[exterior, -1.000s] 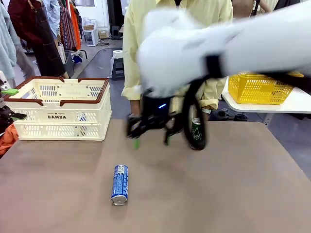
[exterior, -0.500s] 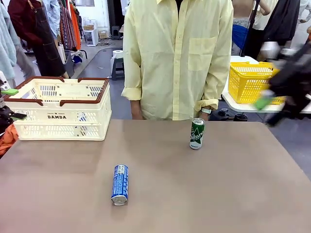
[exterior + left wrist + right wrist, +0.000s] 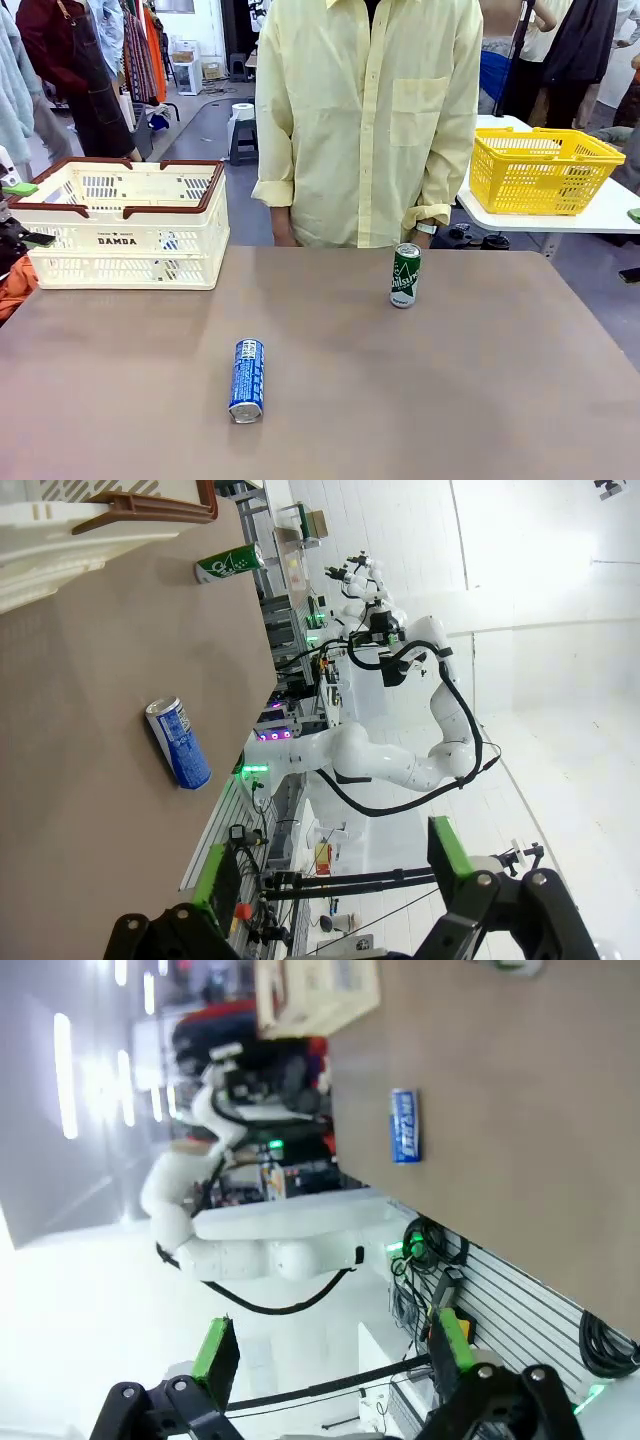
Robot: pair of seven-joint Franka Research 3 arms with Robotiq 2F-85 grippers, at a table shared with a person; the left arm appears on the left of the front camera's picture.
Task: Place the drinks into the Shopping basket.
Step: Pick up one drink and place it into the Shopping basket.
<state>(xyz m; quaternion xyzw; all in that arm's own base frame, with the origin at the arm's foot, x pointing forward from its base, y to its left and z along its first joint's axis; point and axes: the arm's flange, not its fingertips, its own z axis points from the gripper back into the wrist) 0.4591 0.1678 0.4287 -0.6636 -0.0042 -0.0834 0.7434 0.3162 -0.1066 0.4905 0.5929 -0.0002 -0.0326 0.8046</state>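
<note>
— Lying flat, is it, that blue can [image 3: 246,380]?
— Yes, on its side on the bench [image 3: 480,400], silver top toward the near edge. From the left gripper [image 3: 332,865] it sits well ahead of the fingers [image 3: 215,885] and off to one side, with nothing touching it.
— And the green can [image 3: 405,275]?
— Upright near the far edge of the bench. It is farther out from the left fingers than the blue one, and well apart from it.
— The right gripper [image 3: 332,1335]?
— Its fingers [image 3: 450,1340] are spread wide with nothing between them. The blue can is far ahead of them, roughly in line with one green pad.
— So the left fingers are spread too?
— Wide apart and empty.
— Where is the Shopping basket [image 3: 120,225]?
— At the far left corner of the bench, nearer than both cans as the left fingers look at it. It has a cream body and a brown rim.
— Anyone nearby?
— A person [image 3: 365,120] in a pale yellow shirt stands at the far side, just behind the green can. A yellow basket [image 3: 540,170] sits on another table behind them.
</note>
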